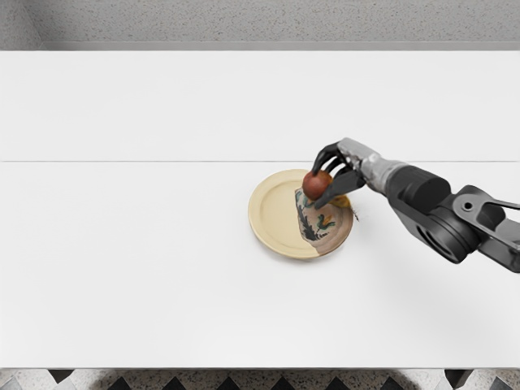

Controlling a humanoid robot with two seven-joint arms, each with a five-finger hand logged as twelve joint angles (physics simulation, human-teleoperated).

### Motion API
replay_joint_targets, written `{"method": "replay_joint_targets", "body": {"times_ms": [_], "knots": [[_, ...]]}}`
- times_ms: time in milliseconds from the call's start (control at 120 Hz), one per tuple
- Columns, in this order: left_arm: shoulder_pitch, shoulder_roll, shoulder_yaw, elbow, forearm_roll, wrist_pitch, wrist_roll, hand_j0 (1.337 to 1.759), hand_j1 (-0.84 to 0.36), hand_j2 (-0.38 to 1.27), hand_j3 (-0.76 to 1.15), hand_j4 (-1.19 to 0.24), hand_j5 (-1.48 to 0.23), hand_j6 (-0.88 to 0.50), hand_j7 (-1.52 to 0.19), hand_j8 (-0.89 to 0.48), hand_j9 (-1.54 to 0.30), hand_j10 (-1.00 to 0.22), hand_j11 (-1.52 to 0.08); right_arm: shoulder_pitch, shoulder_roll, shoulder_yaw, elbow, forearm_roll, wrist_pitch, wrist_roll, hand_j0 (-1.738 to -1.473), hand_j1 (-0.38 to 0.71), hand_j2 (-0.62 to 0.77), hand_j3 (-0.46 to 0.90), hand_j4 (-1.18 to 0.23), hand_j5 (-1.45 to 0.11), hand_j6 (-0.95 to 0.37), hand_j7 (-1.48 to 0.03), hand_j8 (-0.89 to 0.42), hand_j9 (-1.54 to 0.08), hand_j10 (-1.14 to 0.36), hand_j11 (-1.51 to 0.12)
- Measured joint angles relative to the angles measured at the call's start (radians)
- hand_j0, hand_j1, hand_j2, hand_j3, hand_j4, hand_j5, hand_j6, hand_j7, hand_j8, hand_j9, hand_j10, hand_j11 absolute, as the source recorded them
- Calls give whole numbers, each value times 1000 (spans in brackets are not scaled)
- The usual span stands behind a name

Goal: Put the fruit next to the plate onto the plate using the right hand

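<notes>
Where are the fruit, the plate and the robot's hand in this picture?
fruit [316, 182], head view, middle of its red skin.
plate [268, 213], head view, bare yellow part at its left.
right hand [340, 166], head view, middle of the dark hand that holds the fruit.

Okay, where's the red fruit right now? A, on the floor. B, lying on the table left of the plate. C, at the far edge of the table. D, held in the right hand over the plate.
D: the right hand has its fingers curled around the red fruit, which shows over the right part of the plate.
</notes>
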Motion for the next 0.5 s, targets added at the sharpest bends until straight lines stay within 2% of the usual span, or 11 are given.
{"method": "replay_joint_targets", "body": {"times_ms": [242,383,500], "knots": [[0,0,0,0,0,0,0,1658,348,0,0,-1,-1,-1,-1,-1,-1,-1,-1,5,24,14,-1,14,34,1,-1658,281,559,1,-813,-1235,-409,-1123,-348,-1213,-484,-1225],[0,0,0,0,0,0,0,1658,348,0,0,-1,-1,-1,-1,-1,-1,-1,-1,8,28,19,-2,11,37,1,-1658,245,361,0,-680,-982,-443,-920,-403,-970,-497,-977],[0,0,0,0,0,0,0,1658,348,0,0,-1,-1,-1,-1,-1,-1,-1,-1,9,33,29,-2,34,38,1,-1658,148,177,0,-519,-730,-386,-695,-363,-724,-416,-727]]}}
